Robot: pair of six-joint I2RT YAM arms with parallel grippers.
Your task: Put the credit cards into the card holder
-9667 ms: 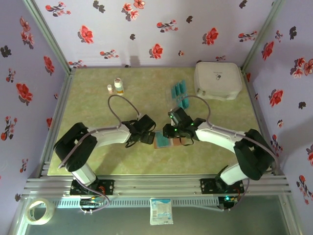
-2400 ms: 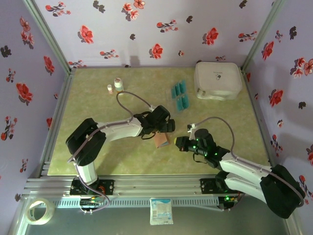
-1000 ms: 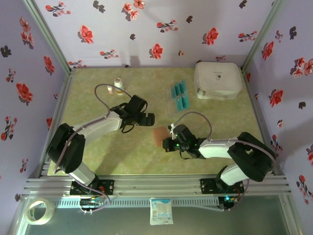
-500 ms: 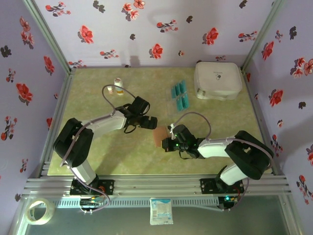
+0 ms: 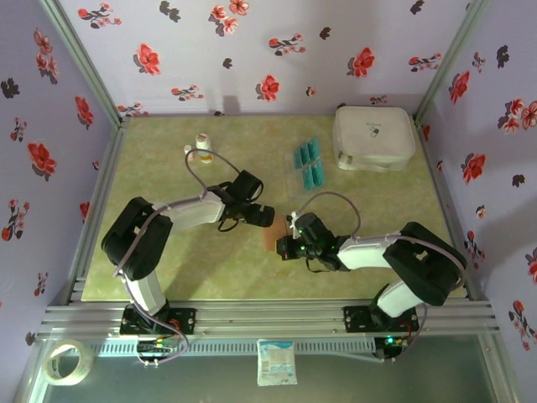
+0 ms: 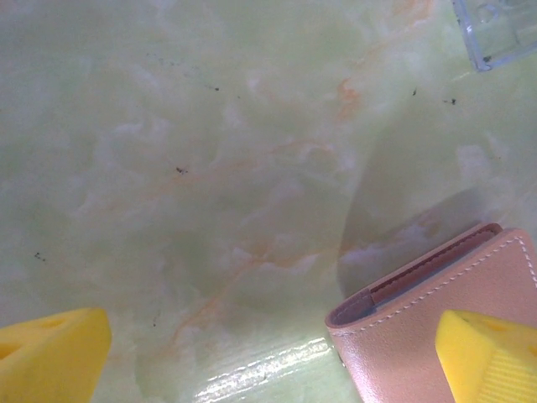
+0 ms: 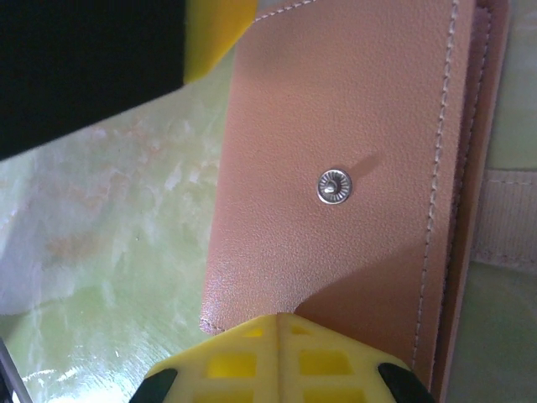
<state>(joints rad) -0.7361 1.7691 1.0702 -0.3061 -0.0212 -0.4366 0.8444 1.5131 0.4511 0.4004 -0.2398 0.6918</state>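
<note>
The card holder (image 5: 270, 236), a reddish-brown wallet, lies folded flat on the table between my two grippers. My right gripper (image 5: 284, 247) is shut, its joined yellow fingertips (image 7: 281, 353) resting on the wallet's leather face (image 7: 352, 126) just below a metal snap (image 7: 334, 185). My left gripper (image 5: 261, 217) is open at the wallet's far-left corner. In the left wrist view one yellow finger (image 6: 491, 361) overlaps that corner of the card holder (image 6: 419, 336), and the other finger (image 6: 50, 353) is over bare table. The teal credit cards (image 5: 309, 164) lie in a group farther back.
A large white rounded case (image 5: 373, 137) stands at the back right. Two small bottles (image 5: 200, 144) stand at the back left. A floral wall (image 5: 252, 50) closes the table on three sides.
My left gripper has moved right and nearer, from open table up to the wallet's corner, staying open. The right gripper has closed at the wallet, moving lower.
</note>
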